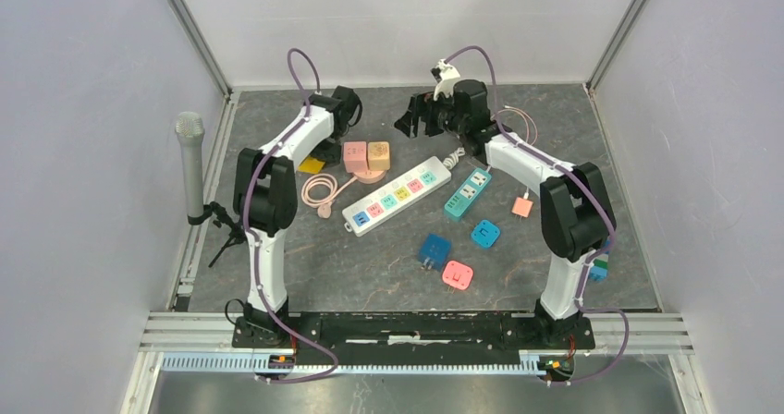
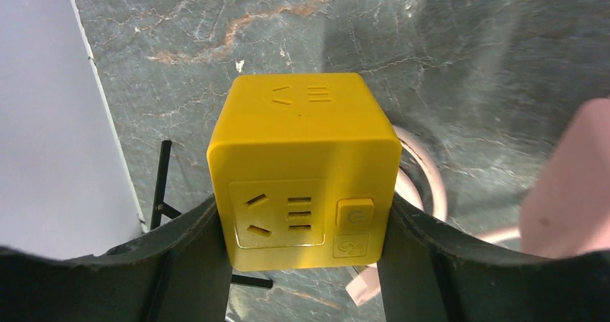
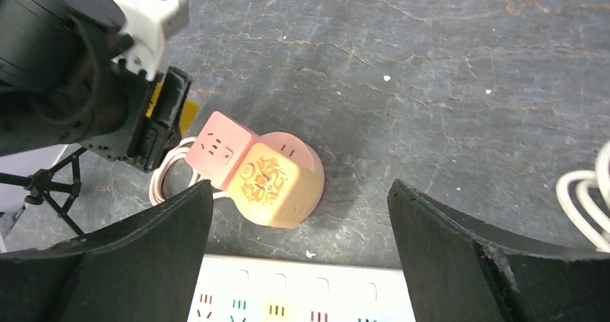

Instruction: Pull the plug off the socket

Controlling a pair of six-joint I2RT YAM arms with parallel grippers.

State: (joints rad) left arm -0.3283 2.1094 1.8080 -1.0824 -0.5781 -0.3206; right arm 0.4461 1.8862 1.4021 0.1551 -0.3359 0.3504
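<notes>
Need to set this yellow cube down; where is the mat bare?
Free: front-left mat, bordered by the white strip, dark blue adapter and left arm's base; also the far-right corner beyond the right arm. Crowded: the middle, from the pink cube and coiled cable to the teal strip.

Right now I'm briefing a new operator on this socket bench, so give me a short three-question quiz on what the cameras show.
1. True or false: the left gripper is closed on the yellow plastic cube socket.
2. The right gripper is: A) open, holding nothing; B) shut on a white cable; C) shut on a pink cube.
3. Fill in: in the top view, the long white power strip with coloured outlets lies beside a shorter strip coloured ____.

Key: 1 true; 2 A; 3 teal.
</notes>
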